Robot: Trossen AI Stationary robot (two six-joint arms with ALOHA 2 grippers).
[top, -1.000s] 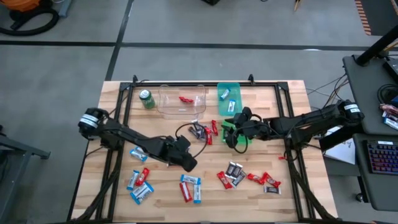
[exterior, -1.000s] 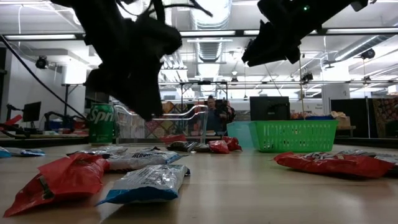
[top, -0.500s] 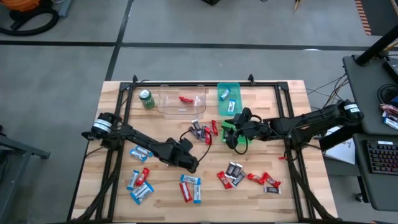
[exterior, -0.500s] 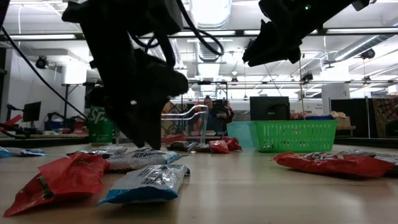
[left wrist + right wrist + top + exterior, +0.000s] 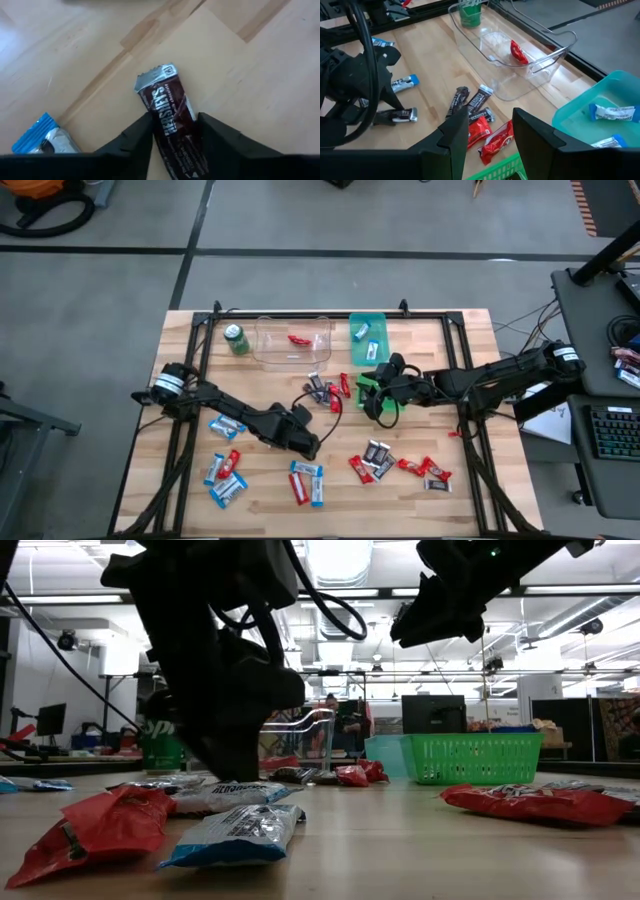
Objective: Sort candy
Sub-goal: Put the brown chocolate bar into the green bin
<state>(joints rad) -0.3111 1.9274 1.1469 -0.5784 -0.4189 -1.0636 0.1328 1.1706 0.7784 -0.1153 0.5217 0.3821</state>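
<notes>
Low over mid-worktop [image 5: 460, 380], left gripper [image 5: 172, 131] closing around dark brown silver-ended wrapped bar [image 5: 170, 112] for sorting; right gripper [image 5: 487, 131] waiting open above green mesh basket [image 5: 470, 757].

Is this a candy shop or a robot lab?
Most likely a robot lab or workshop. Bare pipes and strip lights run overhead, a desk with a keyboard stands beside the wooden table, and candy bars lie scattered there for sorting.

Hershey's bar [image 5: 172, 130] lower end cut off at frame edge; green can [image 5: 160, 745] mostly hidden behind left arm.
</notes>
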